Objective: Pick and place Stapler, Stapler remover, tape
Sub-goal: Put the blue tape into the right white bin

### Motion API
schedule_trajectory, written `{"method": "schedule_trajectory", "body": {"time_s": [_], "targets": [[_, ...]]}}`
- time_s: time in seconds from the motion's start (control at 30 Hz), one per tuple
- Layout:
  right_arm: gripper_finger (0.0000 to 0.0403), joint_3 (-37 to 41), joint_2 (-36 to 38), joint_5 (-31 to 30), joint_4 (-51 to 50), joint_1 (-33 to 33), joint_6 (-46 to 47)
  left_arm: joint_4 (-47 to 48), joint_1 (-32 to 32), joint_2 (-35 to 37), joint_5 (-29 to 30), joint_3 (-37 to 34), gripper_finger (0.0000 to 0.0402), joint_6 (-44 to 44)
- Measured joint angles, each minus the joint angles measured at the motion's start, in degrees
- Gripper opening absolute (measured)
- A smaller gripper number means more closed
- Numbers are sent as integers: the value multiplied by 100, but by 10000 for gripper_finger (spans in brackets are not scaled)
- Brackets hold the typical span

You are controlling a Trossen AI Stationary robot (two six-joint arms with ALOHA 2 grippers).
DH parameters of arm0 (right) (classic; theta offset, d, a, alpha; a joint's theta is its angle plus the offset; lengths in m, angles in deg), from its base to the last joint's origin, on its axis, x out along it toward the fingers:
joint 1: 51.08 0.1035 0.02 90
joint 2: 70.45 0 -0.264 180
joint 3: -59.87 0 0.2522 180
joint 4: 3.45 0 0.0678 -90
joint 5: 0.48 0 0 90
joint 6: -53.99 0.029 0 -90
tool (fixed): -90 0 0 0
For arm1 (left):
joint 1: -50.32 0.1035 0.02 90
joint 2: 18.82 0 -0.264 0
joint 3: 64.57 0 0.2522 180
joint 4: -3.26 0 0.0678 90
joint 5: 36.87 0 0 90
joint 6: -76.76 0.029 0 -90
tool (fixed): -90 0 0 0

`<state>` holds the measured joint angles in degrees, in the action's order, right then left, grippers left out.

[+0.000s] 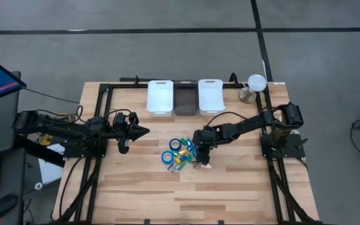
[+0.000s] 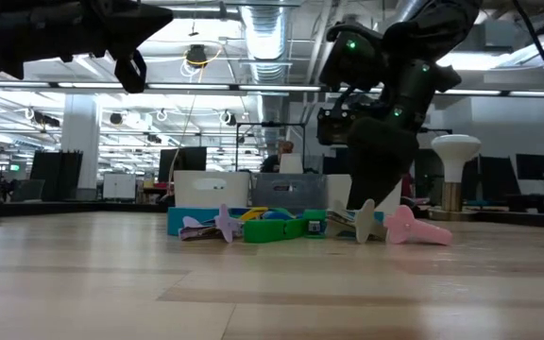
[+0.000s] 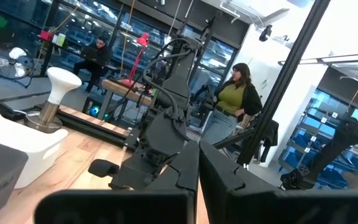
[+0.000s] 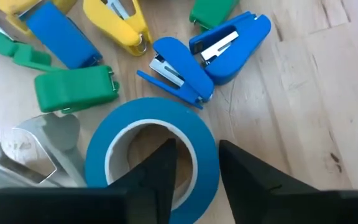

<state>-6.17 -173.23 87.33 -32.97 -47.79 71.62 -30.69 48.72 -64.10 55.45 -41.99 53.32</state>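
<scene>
My right gripper (image 1: 200, 151) is down in a small heap at the table's middle. Its wrist view shows a blue tape roll (image 4: 151, 155) with a pale core right under it. Beside that roll lie a blue stapler (image 4: 219, 46), a green stapler (image 4: 73, 87), a yellow one (image 4: 120, 22) and a grey stapler remover (image 4: 36, 152). More blue tape rolls (image 1: 175, 144) lie on the left of the heap. A pink stapler remover (image 2: 414, 227) lies at the heap's near right edge. My left gripper (image 1: 144, 132) is shut and hovers left of the heap, touching nothing. My right gripper has the wall of the blue tape roll (image 4: 201, 165) between its fingers, one finger (image 4: 157, 177) inside the ring's hole and the other (image 4: 244, 177) outside it. It comes from above, pointing down. The roll appears to lie flat on the table among the staplers.
Three bins stand at the far edge: a white bin (image 1: 160, 97), a dark grey bin (image 1: 185, 97) and another white bin (image 1: 210, 95). A white mushroom-shaped lamp (image 1: 255, 84) stands to their right. Bare wood spreads toward the near edge. People show in the room behind.
</scene>
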Motion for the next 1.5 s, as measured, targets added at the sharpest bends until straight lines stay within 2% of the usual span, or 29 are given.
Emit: {"method": "schedule_trajectory", "body": {"time_s": [0.33,0.47,0.63,0.83,1.0,1.2,1.5], "targets": [[33,45,686,-65,-415,0,-24,1,0,0,0,0,4,0],[33,45,937,-80,-469,0,-24,1,0,0,-2,0,4,0],[54,38,1302,-150,-551,-42,-81,1,1,0,-2,0,4,0],[34,32,1804,-711,-557,-297,-449,1,1,0,-2,0,4,1],[37,27,2240,-1085,-499,-818,-771,1,0,0,-2,0,4,0],[52,25,2597,-1905,-176,-1694,-1318,1,2,0,-2,0,4,0],[42,21,2393,-1880,488,-3215,-1819,-6,0,0,-2,0,4,0]]}}
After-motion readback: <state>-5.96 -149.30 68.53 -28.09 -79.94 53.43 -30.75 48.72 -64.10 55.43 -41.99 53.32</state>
